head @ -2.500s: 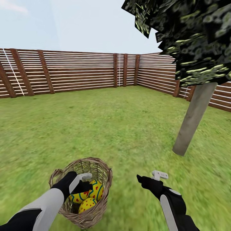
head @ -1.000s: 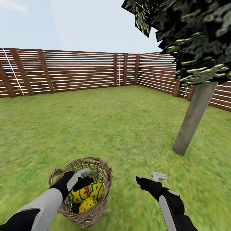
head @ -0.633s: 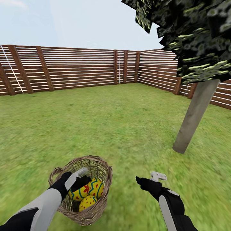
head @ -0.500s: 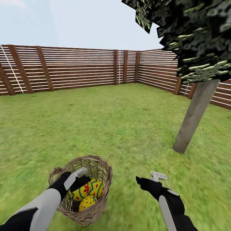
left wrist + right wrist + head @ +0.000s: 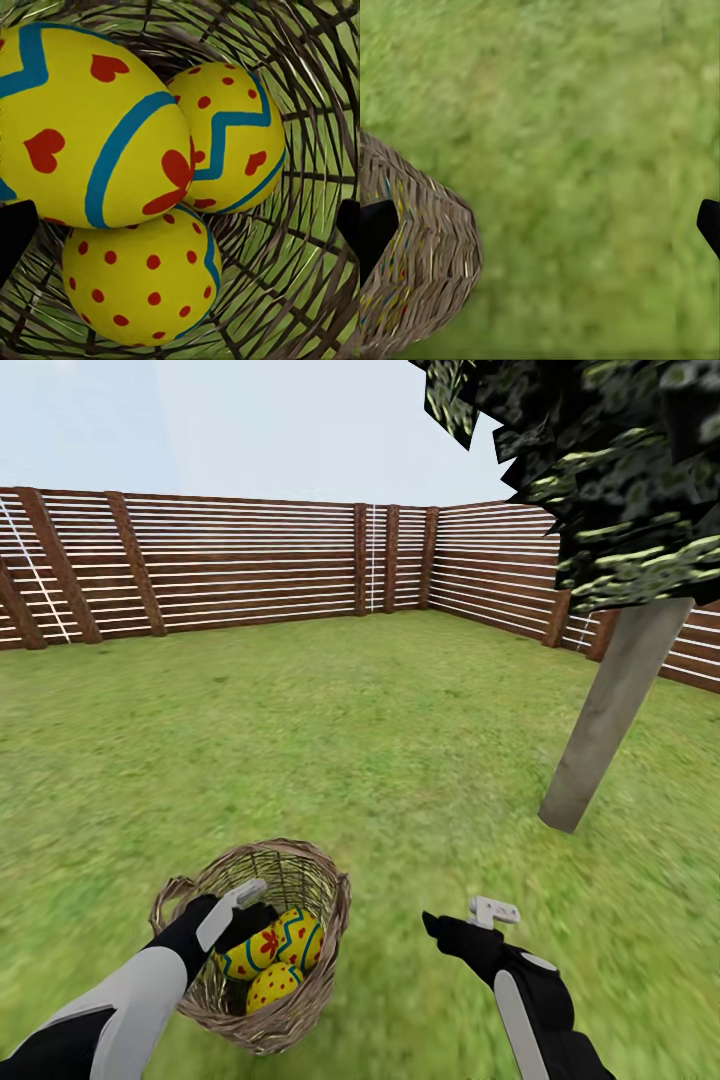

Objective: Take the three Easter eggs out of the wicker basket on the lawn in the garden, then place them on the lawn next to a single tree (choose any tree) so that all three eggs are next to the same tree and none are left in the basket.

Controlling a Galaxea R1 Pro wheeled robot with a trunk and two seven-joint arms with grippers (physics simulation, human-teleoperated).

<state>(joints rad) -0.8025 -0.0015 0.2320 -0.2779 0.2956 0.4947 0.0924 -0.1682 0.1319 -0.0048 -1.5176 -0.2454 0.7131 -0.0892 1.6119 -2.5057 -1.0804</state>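
The wicker basket (image 5: pixel 300 1015) stands on the lawn (image 5: pixel 380 740) right in front of me. Three yellow Easter eggs (image 5: pixel 272 952) with blue zigzags and red dots lie inside it. My left gripper (image 5: pixel 250 907) hangs open just inside the basket's rim, above the eggs. In the left wrist view the eggs (image 5: pixel 150 172) are close up, and the gripper (image 5: pixel 180 225) has its dark fingertips (image 5: pixel 15 232) spread wide to either side, holding nothing. My right gripper (image 5: pixel 462 917) is open over the grass to the right of the basket (image 5: pixel 420 277). The tree (image 5: pixel 612 715) stands to the right.
A brown slatted fence (image 5: pixel 250 565) rings the garden at the back and right. The tree's dark foliage (image 5: pixel 620 470) hangs over the upper right. Open grass (image 5: pixel 585 150) lies between the basket and the pale trunk.
The whole picture has shifted up a little, so the camera has moved. My left gripper has drawn back slightly toward the rim and stays open. The eggs lie where they were.
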